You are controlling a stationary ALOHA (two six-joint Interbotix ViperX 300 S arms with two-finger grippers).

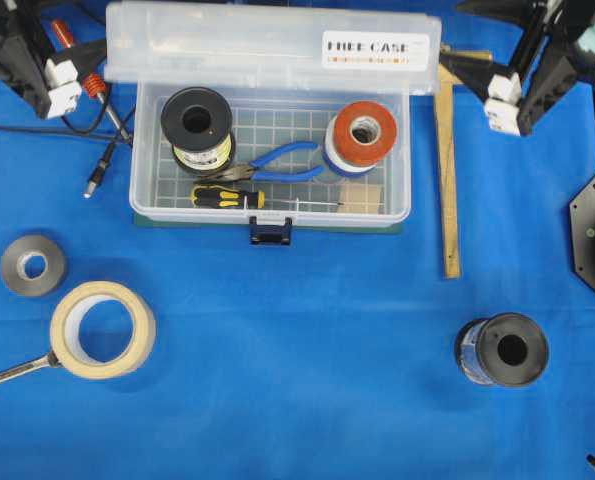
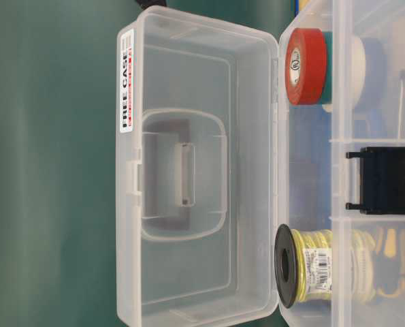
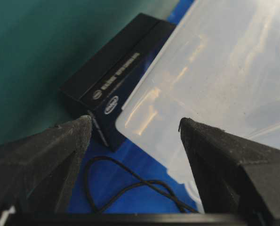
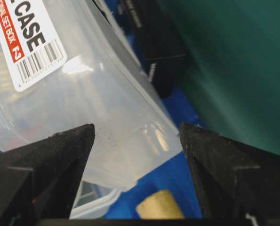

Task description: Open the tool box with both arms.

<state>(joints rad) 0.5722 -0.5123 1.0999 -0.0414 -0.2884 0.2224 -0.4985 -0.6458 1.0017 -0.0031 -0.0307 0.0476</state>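
1. Scanning from the left edge of the overhead view: left gripper sits at the top-left corner, jaws spread wide and holding nothing; its wrist view shows both fingers apart, with the clear lid pushed by one of them.
2. Loose items on the blue cloth, left side: one grey tape roll, one beige masking tape roll, one wrench lying just beside the masking tape.
3. Centre: tool box sits at top middle, lid swung partway back, dark blue latch hanging free at the front. Task not yet complete.
4. Contents, counted: one wire spool, one blue-handled pliers, one screwdriver, one stack of tape rolls with red on top.
5. Handling judgement: thin clear plastic, light, fairly stiff but flexing at the lid, smooth and slippery. Best hold is the lid's front rim or the side walls; the base may slide if the lid is pushed alone.
6. Right side: one wooden mallet, one black spool.
7. Right gripper at top-right, jaws likewise wide apart, empty, near the lid's corner.
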